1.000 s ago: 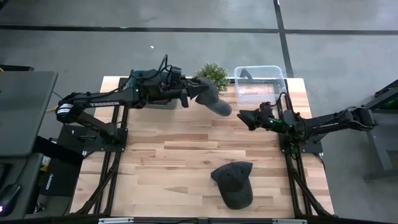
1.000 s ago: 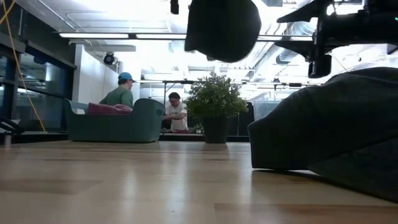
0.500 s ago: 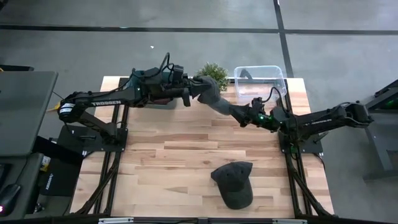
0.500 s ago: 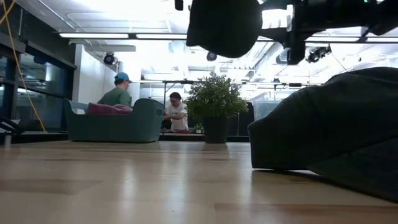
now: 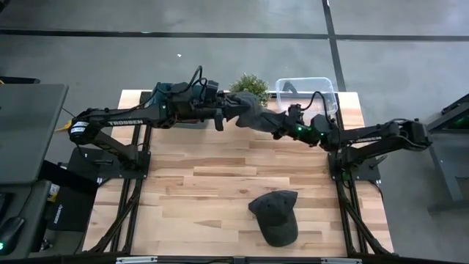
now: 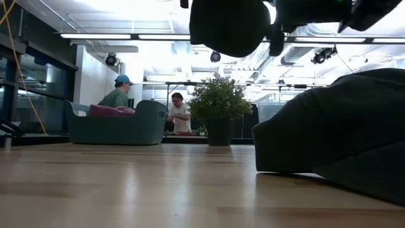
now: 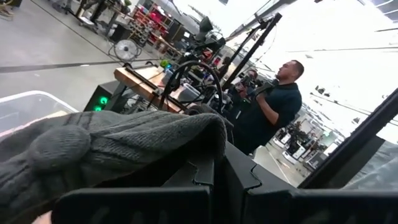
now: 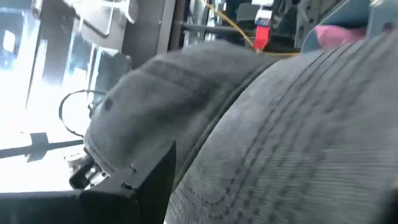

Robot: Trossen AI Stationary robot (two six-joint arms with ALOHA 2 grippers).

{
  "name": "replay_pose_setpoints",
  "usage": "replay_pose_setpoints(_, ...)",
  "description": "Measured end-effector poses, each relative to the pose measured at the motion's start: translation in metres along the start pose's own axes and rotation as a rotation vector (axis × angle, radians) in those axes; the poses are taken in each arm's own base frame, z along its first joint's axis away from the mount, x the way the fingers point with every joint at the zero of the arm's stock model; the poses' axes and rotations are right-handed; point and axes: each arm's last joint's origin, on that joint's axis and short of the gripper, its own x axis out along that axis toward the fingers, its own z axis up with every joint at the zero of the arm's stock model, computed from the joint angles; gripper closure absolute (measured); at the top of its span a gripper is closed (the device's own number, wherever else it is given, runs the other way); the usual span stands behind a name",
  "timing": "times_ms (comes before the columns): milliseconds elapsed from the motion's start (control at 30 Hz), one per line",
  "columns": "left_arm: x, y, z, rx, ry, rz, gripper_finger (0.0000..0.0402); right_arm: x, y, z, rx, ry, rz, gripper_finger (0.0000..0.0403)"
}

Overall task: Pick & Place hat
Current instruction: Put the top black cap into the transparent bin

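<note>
Butcher-block surface (image 5: pixel 220 183) lies bare below the grey hat (image 5: pixel 251 114), held aloft upper centre with the left gripper (image 5: pixel 222 114) jaws pinching one end, right gripper (image 5: pixel 282 126) jaw state unclear; soft, light, floppy, best grabbed by bunched fabric.

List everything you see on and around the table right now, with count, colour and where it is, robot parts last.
hat: one, grey, held in the air above the table's far edge, between both grippers
cap: one, dark grey, lying on the table's near right part
plant: one, green, far edge of the table
clear bin: one, transparent, far right corner
teal tub: one, far left of the table
table: one, light wood
people: two, in the room behind the table
left gripper: shut on hat
right gripper: at the hat's other end
</note>
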Motion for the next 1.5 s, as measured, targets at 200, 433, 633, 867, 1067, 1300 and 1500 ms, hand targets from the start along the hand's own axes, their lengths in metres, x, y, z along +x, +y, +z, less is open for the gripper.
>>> replay_pose_setpoints(200, 0.0, -0.001, -0.001, 0.0, 0.028, -0.038, 0.0401, 0.018, 0.007, -0.004, -0.02, 0.041, 0.015, 0.0174)
replay_pose_setpoints(433, 0.0, -0.005, -0.004, -0.002, 0.052, -0.068, 0.0401, 0.028, 0.014, -0.001, -0.065, 0.007, 0.037, 0.0179)
replay_pose_setpoints(633, 0.0, -0.003, -0.006, -0.013, 0.07, -0.055, 0.0401, 0.029, 0.014, 0.004, -0.086, 0.002, 0.042, 0.02)
replay_pose_setpoints(867, 0.0, -0.003, -0.006, -0.014, 0.07, -0.055, 0.0401, 0.03, 0.013, 0.008, -0.096, 0.047, 0.044, 0.0251)
replay_pose_setpoints(1067, 0.0, -0.002, -0.007, -0.015, 0.079, -0.047, 0.0401, 0.03, 0.013, 0.008, -0.131, 0.08, 0.055, 0.0337)
replay_pose_setpoints(1300, 0.0, 0.0, -0.009, -0.02, 0.108, -0.026, 0.0401, 0.03, 0.014, 0.009, -0.163, 0.107, 0.065, 0.0389)
replay_pose_setpoints(1500, 0.0, 0.0, -0.01, -0.021, 0.111, -0.021, 0.04, 0.03, 0.014, 0.009, -0.187, 0.11, 0.07, 0.0397)
